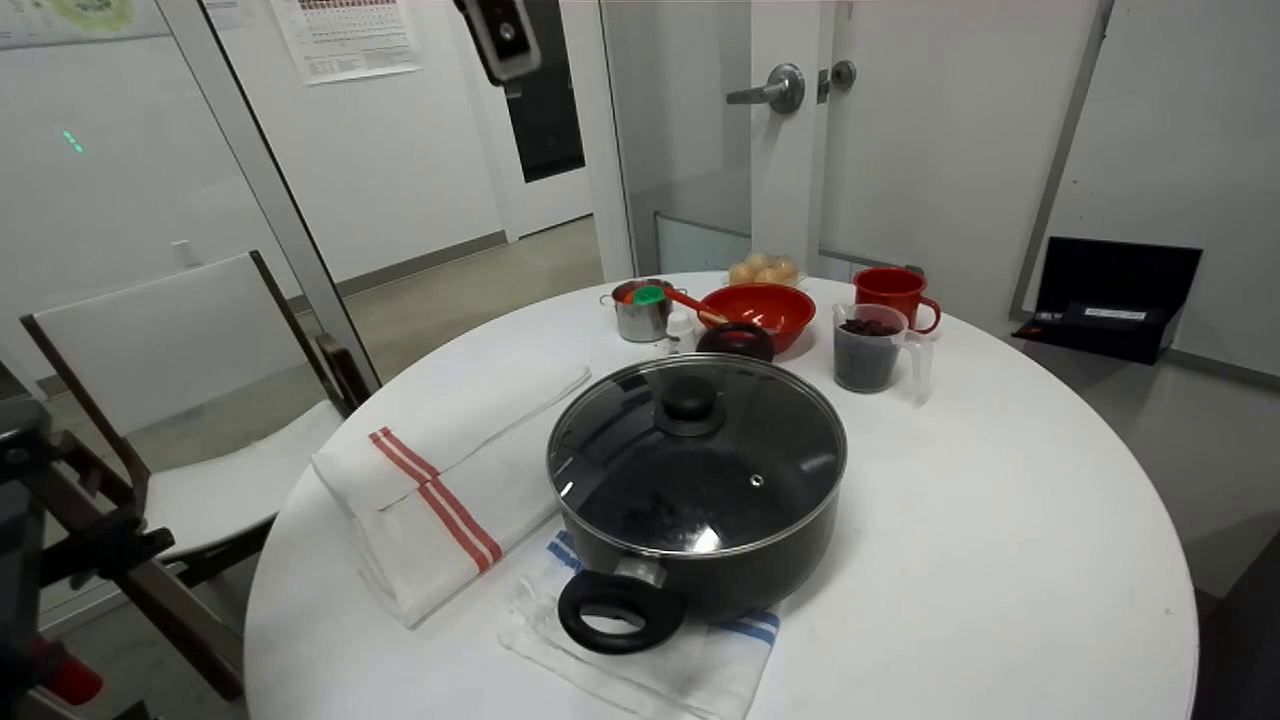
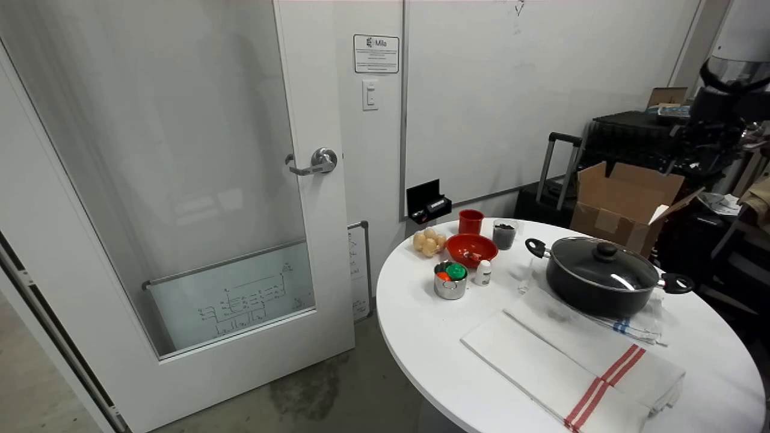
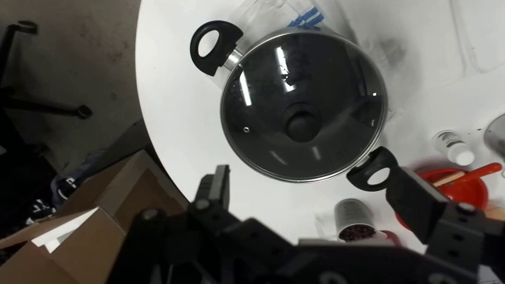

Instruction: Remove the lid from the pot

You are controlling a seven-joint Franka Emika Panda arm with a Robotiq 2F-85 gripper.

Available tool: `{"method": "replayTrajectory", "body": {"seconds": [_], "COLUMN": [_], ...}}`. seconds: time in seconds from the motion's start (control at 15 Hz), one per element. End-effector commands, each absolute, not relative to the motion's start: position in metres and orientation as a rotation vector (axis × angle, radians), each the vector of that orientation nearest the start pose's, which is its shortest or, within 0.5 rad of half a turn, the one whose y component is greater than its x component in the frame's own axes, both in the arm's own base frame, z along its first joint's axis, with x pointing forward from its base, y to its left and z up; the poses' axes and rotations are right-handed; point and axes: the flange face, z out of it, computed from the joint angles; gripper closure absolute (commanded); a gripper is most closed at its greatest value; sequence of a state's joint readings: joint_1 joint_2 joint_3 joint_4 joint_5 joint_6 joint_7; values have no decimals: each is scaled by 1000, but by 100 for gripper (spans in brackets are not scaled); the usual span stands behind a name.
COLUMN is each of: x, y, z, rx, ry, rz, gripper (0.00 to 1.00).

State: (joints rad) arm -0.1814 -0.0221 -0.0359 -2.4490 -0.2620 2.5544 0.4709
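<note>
The large black pot (image 1: 750, 580) stands on the round white table with its glass lid (image 1: 650, 470) seated on it. The lid has a metal rim and a black centre knob (image 1: 690, 398). The pot (image 2: 589, 294) and lid (image 2: 577, 258) show in both exterior views. In the wrist view the lid (image 3: 268, 98) is seen from above, beyond the fingertips. My gripper (image 3: 309, 172) is open with nothing between its wide-apart fingers. In an exterior view the dark gripper (image 2: 701, 150) hangs high at the upper right, apart from the lid; its fingers are unclear there.
A red-striped towel (image 1: 440, 490) lies beside the pot, a blue-striped towel (image 1: 640, 670) under it. A red bowl (image 1: 790, 315), metal cup (image 1: 643, 320), white bottle (image 1: 681, 330), measuring cup (image 1: 865, 360), red mug (image 1: 890, 285) and eggs (image 1: 763, 268) stand beyond the pot.
</note>
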Motion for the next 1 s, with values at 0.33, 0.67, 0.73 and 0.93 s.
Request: {"method": "replayTrajectory", "body": {"seconds": [0.33,0.67,0.73,0.93], "x": [516,535,540,551], "y": [-149,-158,-161,-165], "z": [259,232,226,214], "rx": [-3135,-3109,-3111,-3107], "ry": [897,851,844,828], "rz": [-91,-10,-1,20], "gripper": [0,0,0,0]}}
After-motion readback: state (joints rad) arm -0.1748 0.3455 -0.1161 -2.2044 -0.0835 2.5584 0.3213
